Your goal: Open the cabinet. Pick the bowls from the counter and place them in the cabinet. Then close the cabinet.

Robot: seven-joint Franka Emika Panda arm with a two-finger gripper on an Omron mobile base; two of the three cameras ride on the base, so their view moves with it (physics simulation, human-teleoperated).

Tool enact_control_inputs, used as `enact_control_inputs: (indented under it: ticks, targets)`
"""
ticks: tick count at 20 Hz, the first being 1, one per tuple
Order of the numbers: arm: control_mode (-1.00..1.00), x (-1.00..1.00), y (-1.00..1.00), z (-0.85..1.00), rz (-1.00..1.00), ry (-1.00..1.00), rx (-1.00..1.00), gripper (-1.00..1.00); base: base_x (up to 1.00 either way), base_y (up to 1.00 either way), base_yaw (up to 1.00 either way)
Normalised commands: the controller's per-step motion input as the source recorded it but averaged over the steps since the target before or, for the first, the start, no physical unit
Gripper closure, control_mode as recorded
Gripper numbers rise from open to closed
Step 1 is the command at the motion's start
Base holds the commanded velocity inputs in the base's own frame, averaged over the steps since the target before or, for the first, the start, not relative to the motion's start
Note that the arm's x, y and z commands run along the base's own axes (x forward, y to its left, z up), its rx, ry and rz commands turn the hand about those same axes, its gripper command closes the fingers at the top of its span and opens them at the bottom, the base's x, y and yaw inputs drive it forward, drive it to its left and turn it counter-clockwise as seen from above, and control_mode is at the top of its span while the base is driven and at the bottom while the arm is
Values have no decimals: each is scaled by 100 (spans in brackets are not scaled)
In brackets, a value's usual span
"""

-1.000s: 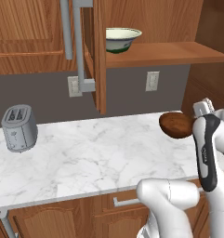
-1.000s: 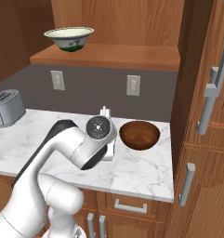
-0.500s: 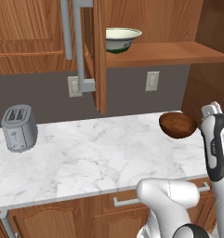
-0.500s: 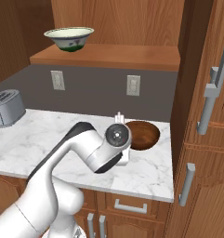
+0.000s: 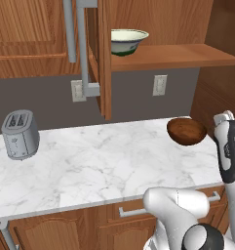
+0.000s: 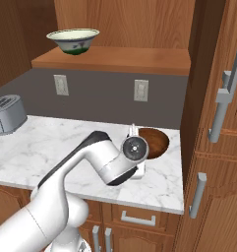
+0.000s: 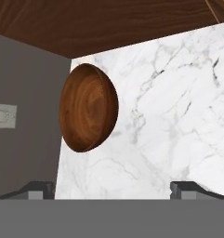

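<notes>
The table point(image 5: 89, 161) is white marble with grey veins. One bowl point(image 5: 186, 131) is dark glossy brown with wood grain; the other bowl point(image 5: 129, 41) is pale cream with a greenish band outside. The cabinet point(image 5: 104, 58) is reddish-brown wood with grey bar handles. The toaster point(image 5: 20, 134) is grey, the wall dark grey.

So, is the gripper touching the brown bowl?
Apart. In the hand view, bare counter lies between the gripper fingertips and the brown bowl; the jaws stand wide open.
</notes>
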Motion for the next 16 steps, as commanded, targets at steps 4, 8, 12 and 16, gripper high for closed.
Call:
enact_control_inputs:
  ticks: [4,8,12,16]
  targets:
    - [-100,0,0,-21,0,0,0,-100,0,0,0]
    - [-100,8,0,-14,0,0,0,-100,0,0,0]
    - [-100,19,-1,-8,0,1,0,-100,0,0,0]
    - [-100,33,-1,-13,0,2,0,-100,0,0,0]
